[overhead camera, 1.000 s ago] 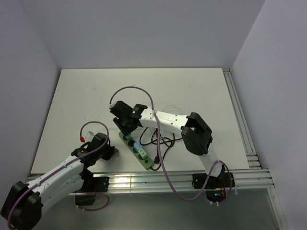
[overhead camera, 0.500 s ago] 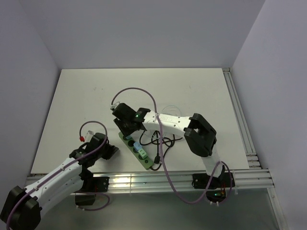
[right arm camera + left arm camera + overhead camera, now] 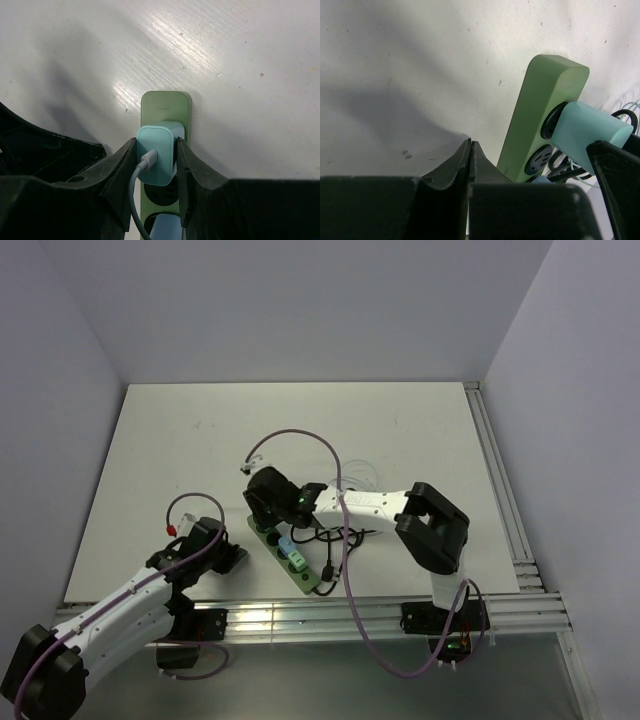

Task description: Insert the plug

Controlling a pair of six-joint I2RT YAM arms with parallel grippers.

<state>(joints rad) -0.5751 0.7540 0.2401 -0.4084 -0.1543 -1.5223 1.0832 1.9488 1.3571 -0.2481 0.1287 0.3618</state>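
While the left end effector [image 3: 470,144] sits with its fingers pressed together on nothing, low over the surface [image 3: 410,60], the green power strip [image 3: 540,100] lies just to its right. The two are near but not visibly touching, so nothing pins the strip down. That is the first hazard. A downward or sideways push on the plug could skate the strip across the smooth surface or tip its end up, and the force would go into moving it rather than seating the pins.

Further right, the pale teal plug [image 3: 587,130] stands at the end socket of the strip, pinched between the fingers of the right end effector [image 3: 156,143], which clamp its two flat sides. From the left wrist view its body leans away from the strip face. I cannot tell whether the pins are fully home. If it is pressed while canted, I judge the pins could bind and leave it half in.

Its white cable [image 3: 134,195] runs back under the right end effector, alongside the left finger. A snag on retreat could drag the plug out again. A second plug [image 3: 165,231] sits in the strip just behind the fingers, so any drift backward could knock it. The plug's sides look slick, and the fingers may slide down them under load.
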